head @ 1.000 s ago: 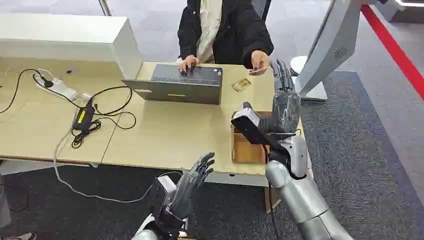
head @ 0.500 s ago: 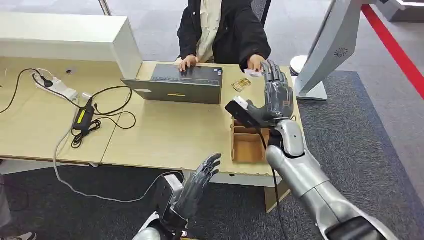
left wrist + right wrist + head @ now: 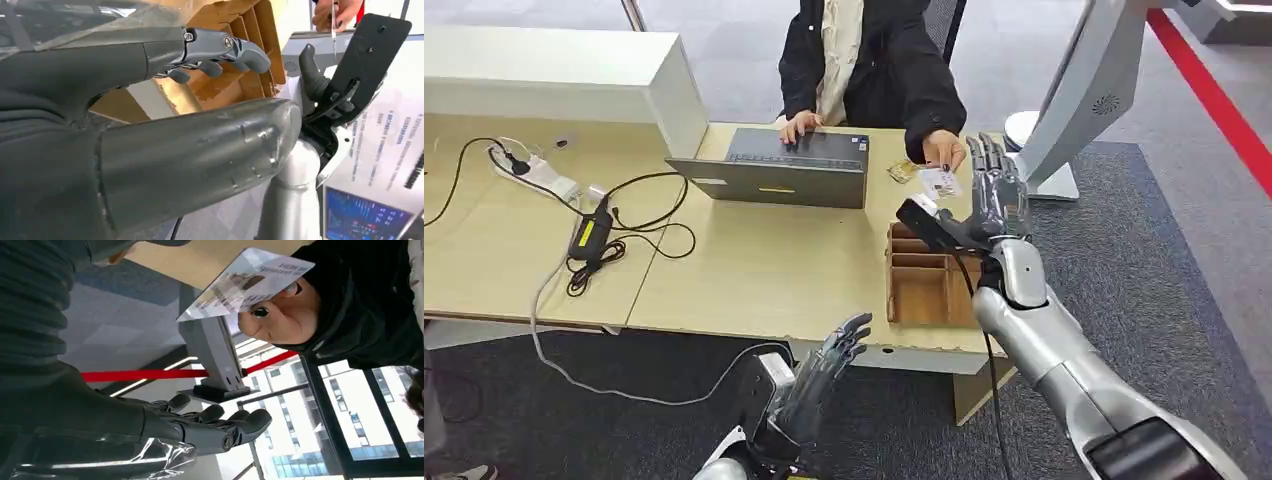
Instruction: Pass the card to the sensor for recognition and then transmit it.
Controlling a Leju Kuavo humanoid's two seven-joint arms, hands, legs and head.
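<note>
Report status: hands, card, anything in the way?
Right hand raised and open beside the card. Card pinched in the person's hand, not yet in ours. Left hand open, low before the table. Nothing between hand and card.

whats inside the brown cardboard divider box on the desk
The brown cardboard divider box shows bare compartments; nothing visible in them. Its right side is covered by the robot's right hand and forearm.

white printed card, black jacket (cream shirt underneath), red floor stripe.
</note>
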